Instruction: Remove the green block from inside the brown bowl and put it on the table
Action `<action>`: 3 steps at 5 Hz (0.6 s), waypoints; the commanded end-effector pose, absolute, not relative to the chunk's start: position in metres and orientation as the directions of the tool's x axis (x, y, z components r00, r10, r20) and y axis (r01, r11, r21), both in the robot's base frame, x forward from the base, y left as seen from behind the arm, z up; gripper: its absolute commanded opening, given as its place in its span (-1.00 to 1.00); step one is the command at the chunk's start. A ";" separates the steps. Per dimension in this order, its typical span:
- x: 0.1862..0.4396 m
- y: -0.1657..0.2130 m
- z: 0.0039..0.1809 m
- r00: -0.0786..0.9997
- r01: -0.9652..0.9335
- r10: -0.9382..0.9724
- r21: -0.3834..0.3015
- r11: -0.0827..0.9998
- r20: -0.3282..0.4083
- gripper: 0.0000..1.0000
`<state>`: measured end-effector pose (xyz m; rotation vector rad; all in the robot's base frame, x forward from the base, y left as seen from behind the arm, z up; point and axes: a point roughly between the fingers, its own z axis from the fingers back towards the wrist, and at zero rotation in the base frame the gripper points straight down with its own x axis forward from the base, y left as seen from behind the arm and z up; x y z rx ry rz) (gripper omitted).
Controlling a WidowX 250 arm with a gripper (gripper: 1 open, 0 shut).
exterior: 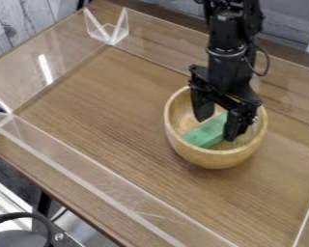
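Observation:
The brown bowl [192,150] sits right of centre on the table [105,116]. Inside it lies the green block [204,136], tilted against the bowl's floor. My black gripper [222,120] points straight down into the bowl, open, with one finger on each side of the block's upper end. Whether the fingers [200,106] touch the block I cannot tell; the far part of the block is hidden behind them.
Low clear acrylic walls [67,154] edge the table on all sides. A clear acrylic bracket [108,29] stands at the far left corner. Bare wood stretches left of and in front of the bowl.

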<state>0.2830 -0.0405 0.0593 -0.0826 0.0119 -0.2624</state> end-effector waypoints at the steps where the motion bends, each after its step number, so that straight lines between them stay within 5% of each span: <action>1: 0.290 -0.039 0.072 0.964 0.263 -0.260 -0.075 0.962 0.053 -1.00; 3: 0.290 -0.037 0.084 0.965 0.259 -0.254 -0.072 0.963 0.064 -1.00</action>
